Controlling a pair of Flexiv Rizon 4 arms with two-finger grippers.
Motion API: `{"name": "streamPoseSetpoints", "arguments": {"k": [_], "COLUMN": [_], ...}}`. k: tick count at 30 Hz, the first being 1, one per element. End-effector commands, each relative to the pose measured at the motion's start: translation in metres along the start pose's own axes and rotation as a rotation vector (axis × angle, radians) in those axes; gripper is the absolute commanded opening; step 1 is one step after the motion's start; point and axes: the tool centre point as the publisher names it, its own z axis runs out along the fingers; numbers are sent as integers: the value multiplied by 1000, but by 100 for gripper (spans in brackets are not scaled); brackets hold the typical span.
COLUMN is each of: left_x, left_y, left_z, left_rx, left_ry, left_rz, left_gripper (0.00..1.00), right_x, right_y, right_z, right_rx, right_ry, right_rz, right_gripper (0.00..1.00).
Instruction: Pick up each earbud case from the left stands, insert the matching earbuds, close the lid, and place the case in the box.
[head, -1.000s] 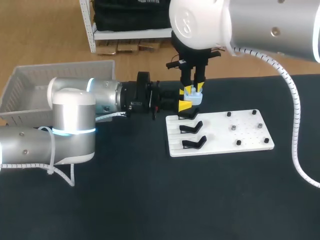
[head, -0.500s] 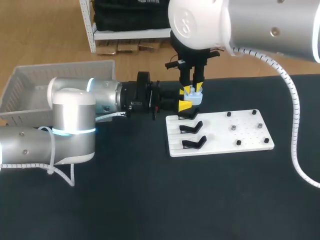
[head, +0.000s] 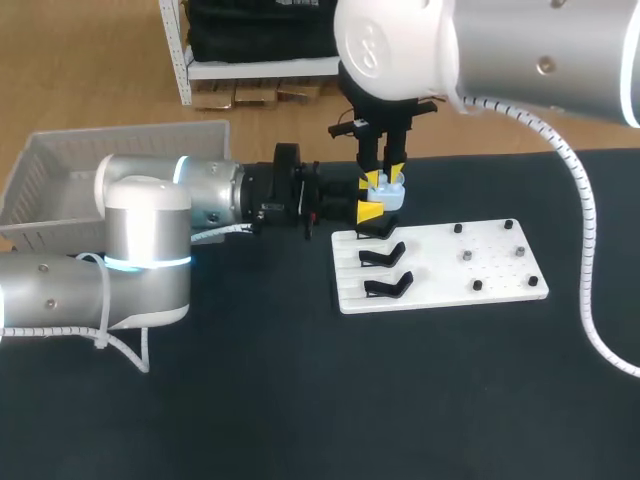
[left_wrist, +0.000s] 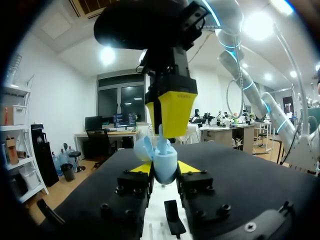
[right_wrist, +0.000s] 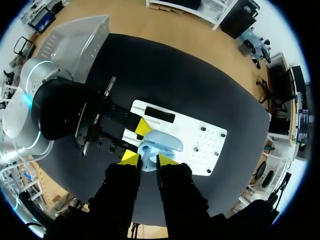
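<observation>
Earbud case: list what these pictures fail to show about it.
- Head view: the right gripper covers the opening of the earbud case from above.
- Left wrist view: the case shows side-on; its raised lid and the right gripper block the inside.
- Right wrist view: what lies inside is too small to tell.
- Head view: the left arm hides part of the box floor.

Your left gripper (head: 371, 201) and right gripper (head: 383, 180) crowd the white board (head: 440, 275)'s far left corner. Three black stands (head: 386, 285) line its left side. You can pass along its near edge.

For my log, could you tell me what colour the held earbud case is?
The small rounded earbud case is pale blue; clearest in left wrist view.
</observation>
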Motion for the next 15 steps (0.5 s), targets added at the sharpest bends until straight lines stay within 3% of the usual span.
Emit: {"name": "streamPoseSetpoints", "arguments": {"k": [1,15], "left_x": [1,1], "left_y": [1,1], "left_z": [1,1], "left_rx": [2,2], "left_ry": [-3,-3], "left_rz": [2,2], "left_gripper": [0,0], "right_x": [-4,-5], "right_y": [0,1], "right_z": [1,0], "right_rx": [2,6], "right_ry": [5,1], "right_rz": [0,0], "right_gripper": [0,0]}}
